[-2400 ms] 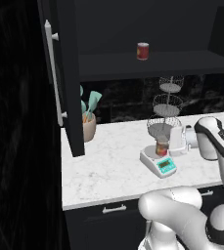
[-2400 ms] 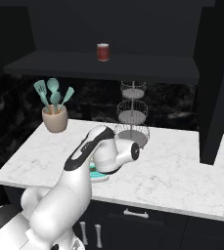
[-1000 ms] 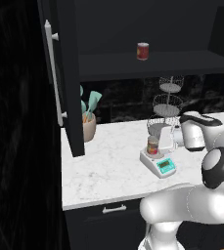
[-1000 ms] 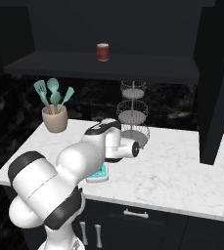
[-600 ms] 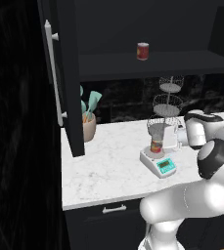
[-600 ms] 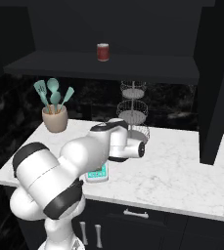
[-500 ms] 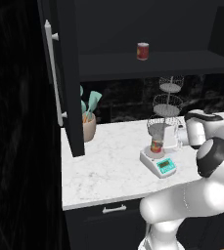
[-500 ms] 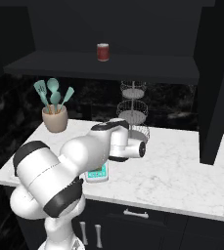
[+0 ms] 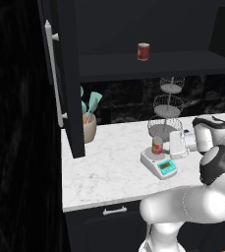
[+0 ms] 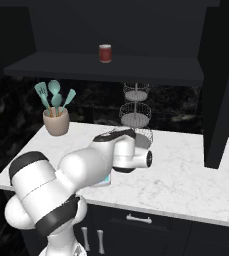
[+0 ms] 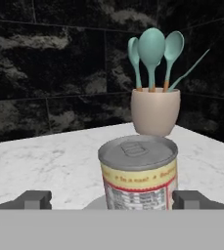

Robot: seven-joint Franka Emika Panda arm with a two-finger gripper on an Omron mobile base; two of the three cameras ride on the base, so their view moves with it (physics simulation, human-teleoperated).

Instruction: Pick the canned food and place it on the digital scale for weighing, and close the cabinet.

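Canned food [image 9: 157, 145] sat upright on the digital scale [image 9: 158, 164], on the round plate, teal display facing the counter's front edge. Same can in the hand view [image 11: 139, 172]: silver top, yellow-orange band, red strip at the bottom, upright between the two dark fingertips [image 11: 33, 199].

Gripper [image 9: 177, 144] hung level, just right of the can in the left base view, pointed at it. Spread apart: one tip on each side of the can in the hand view, gap on the left side only, no contact seen. Probably clear of the can, though the lower part of the fingers was cut off by the frame edge.

Scale mostly hidden behind the arm in the right base view; only a sliver of teal [image 10: 106, 180] showing, likely the display.

Cabinet [image 9: 65, 78] open: left door swung out toward the camera, long silver bar handle [image 9: 53, 78] on its edge. Right door [image 10: 221, 85] also standing open in the right base view.

Second, plain red can [image 9: 143, 51] on the cabinet shelf, well above the scale. Utensil holder [image 9: 88, 127] with teal spoons on the marble counter [image 9: 109, 172], just beside the left door. Three-tier wire basket stand [image 9: 166, 110] right behind the scale. Drawer handle [image 9: 115, 210] below the counter edge.
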